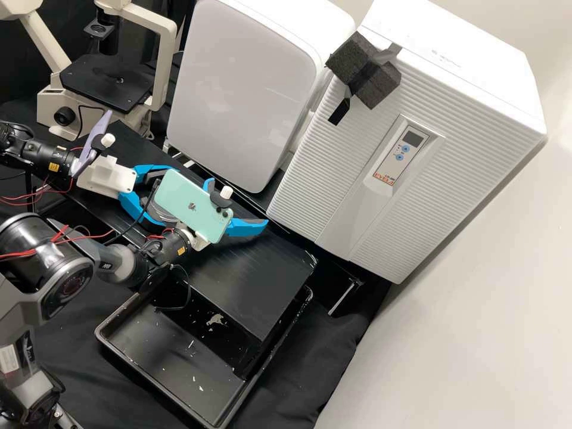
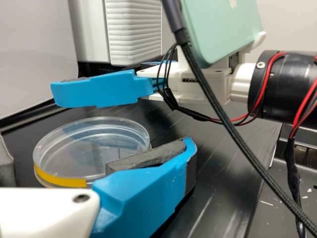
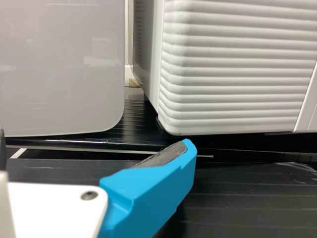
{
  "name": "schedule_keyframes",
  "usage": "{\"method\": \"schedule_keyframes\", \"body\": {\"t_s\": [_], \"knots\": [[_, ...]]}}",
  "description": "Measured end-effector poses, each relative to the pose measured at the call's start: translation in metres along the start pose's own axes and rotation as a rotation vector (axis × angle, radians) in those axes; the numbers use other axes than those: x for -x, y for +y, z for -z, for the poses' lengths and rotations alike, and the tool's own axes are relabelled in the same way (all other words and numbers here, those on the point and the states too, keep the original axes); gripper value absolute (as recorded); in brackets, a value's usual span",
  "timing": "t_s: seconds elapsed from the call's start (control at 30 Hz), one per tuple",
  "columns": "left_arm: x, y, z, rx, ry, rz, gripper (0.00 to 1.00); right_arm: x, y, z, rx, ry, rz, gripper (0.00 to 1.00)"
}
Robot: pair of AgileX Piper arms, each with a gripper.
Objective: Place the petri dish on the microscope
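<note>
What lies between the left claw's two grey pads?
The petri dish, in the left wrist view; a strip of black bench shows between it and the pad at that view's edge.

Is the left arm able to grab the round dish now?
Probably yes: the left gripper is open and the dish seems to sit between its fingers. The right gripper hangs close by, though, and might bump it.
</note>
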Motion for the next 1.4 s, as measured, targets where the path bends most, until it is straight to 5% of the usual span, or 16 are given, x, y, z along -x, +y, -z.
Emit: {"method": "schedule_keyframes", "body": {"t_s": [0.17,0.57,0.6,1.4], "knots": [[-0.0009,-0.0025,0.0007,0.032,0.000,0.007,1.00,0.0000,0.0000,0.0000,0.000,0.000,0.000,1.00],[-0.0023,-0.0062,0.0007,0.039,-0.012,0.013,1.00,0.0000,0.0000,0.0000,0.000,0.000,0.000,1.00],[-0.0023,-0.0062,0.0007,0.039,-0.012,0.013,0.00,0.0000,0.0000,0.0000,0.000,0.000,0.000,1.00],[-0.0035,-0.0085,-0.0005,0.041,-0.020,0.013,0.00,0.0000,0.0000,0.0000,0.000,0.000,0.000,1.00]]}}
